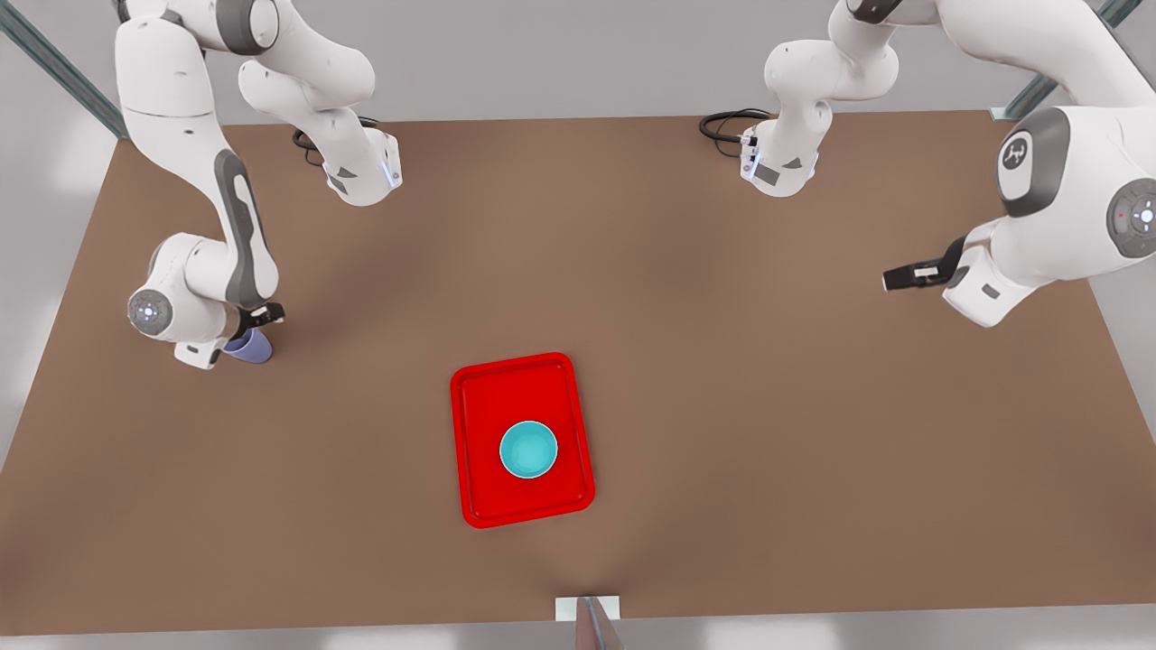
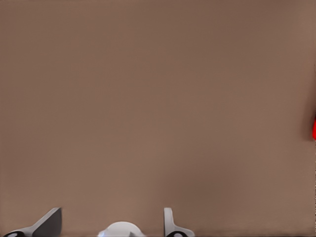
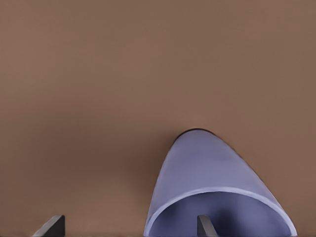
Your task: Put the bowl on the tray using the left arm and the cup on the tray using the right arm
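The bowl [image 1: 528, 449] sits in the tray [image 1: 477, 424], mid-tabletop [image 1: 686, 343]. At the front view's left, the right tool [image 1: 257, 327] straddles the cup's [image 1: 249, 346] rim, one finger inside. The left tool [image 1: 908, 275] hangs spread wide and empty at the front view's right.

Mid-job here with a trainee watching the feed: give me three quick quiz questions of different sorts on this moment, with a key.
1. True or false: the bowl sits on the tray.
2. Multiple choice: the cup is (a) on the tray, (b) at the right gripper, one finger inside its rim, (c) on the table alone.
3. Fill in: the left gripper hangs over the table holding ____.

Key: 1 true; 2 b; 3 nothing.
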